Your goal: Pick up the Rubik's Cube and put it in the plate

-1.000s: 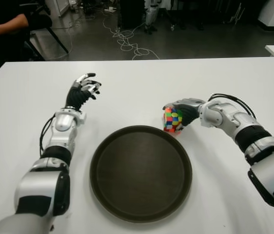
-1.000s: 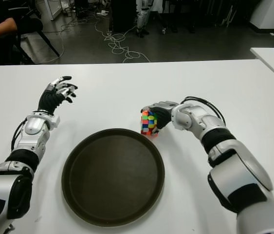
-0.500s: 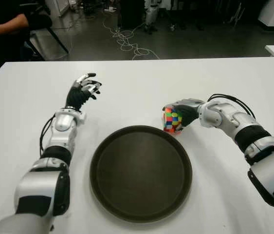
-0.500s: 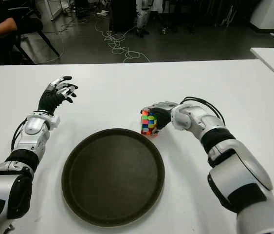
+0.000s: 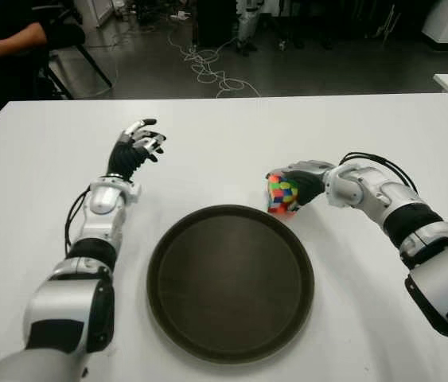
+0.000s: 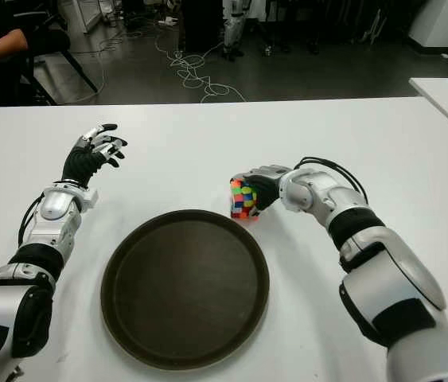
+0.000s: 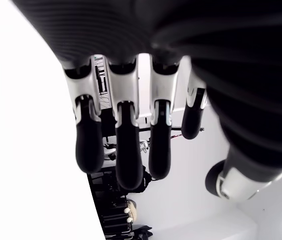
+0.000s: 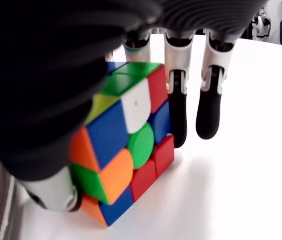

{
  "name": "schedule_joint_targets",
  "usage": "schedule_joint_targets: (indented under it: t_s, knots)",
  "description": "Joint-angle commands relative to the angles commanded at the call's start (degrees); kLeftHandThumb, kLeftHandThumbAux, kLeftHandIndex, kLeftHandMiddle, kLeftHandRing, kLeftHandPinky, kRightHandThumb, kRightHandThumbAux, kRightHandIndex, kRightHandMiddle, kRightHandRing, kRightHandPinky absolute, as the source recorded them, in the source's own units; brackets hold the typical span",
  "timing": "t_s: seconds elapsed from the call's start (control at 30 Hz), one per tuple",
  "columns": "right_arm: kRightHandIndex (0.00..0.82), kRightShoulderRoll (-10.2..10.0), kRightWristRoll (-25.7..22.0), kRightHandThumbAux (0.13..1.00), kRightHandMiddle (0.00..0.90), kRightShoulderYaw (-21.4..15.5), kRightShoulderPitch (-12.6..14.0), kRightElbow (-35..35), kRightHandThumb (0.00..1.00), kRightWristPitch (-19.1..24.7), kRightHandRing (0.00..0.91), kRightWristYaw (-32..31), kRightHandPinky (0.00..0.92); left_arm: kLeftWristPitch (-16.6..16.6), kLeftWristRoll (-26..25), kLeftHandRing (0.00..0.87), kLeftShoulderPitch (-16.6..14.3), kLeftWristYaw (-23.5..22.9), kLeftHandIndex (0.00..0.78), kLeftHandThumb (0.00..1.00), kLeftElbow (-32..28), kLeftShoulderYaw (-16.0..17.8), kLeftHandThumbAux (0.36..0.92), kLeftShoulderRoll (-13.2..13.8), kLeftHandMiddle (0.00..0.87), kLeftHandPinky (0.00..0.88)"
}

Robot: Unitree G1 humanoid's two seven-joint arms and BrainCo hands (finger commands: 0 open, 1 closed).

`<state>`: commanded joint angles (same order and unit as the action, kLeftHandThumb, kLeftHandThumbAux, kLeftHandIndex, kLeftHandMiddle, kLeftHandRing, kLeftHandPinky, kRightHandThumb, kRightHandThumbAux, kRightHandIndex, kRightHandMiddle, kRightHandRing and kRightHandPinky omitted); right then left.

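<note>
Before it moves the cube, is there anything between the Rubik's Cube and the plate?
Nothing visible. The right hand grips the Rubik's Cube on the table beside the plate's far right rim; the plate holds nothing.

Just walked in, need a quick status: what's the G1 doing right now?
The right hand has its fingers around the multicoloured Rubik's Cube, which sits on the white table right at the far right rim of the round dark brown plate. The cube is not in the plate yet, and the right wrist view shows it tilted, one edge on the table. The left hand is idle with fingers spread, left of the plate.
</note>
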<state>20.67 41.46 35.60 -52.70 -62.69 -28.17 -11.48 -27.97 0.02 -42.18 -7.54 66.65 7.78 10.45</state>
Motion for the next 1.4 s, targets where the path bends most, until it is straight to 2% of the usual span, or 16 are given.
schedule_joint_targets:
  t_s: [0.03, 0.13, 0.3, 0.63, 0.97, 1.4]
  knots:
    - [0.328, 0.0, 0.0, 0.738, 0.403, -0.1, 0.0, -0.1, 0.579, -0.2, 0.455, 0.3, 0.498, 0.1, 0.0, 0.473, 0.0, 0.0, 0.222, 0.277, 0.0, 0.0, 0.618, 0.0, 0.396, 0.522]
    - [0.379, 0.1, 0.0, 0.734, 0.429, -0.1, 0.0, -0.2, 0.648, -0.6, 0.467, 0.9, 0.499, 0.2, -0.1, 0.472, 0.0, 0.0, 0.222, 0.275, 0.0, 0.0, 0.622, 0.0, 0.395, 0.528]
    - [0.409, 0.5, 0.1, 0.732, 0.491, -0.2, 0.1, 0.0, 0.683, -2.0, 0.519, 2.9, 0.517, 0.3, -0.3, 0.478, 0.0, 0.0, 0.225, 0.298, -0.1, 0.1, 0.635, -0.1, 0.396, 0.528]
    - [0.415, 0.7, 0.4, 0.736, 0.511, -0.1, 0.1, -0.5, 0.690, -3.2, 0.527, 5.3, 0.510, 1.0, -0.5, 0.483, 0.0, 0.1, 0.218, 0.309, -0.3, 0.3, 0.633, -0.2, 0.403, 0.540]
    - [0.415, 0.7, 0.2, 0.738, 0.516, -0.4, 0.1, -0.4, 0.688, -2.0, 0.538, 6.2, 0.517, 1.0, -0.3, 0.481, 0.0, 0.2, 0.224, 0.321, -0.3, 0.1, 0.642, -0.1, 0.400, 0.537]
    - [0.414, 0.6, 0.3, 0.738, 0.499, -0.3, 0.0, -0.9, 0.689, -1.6, 0.525, 7.8, 0.519, 0.5, -0.2, 0.474, -0.1, -0.4, 0.224, 0.295, -0.1, 0.0, 0.624, 0.1, 0.390, 0.535]
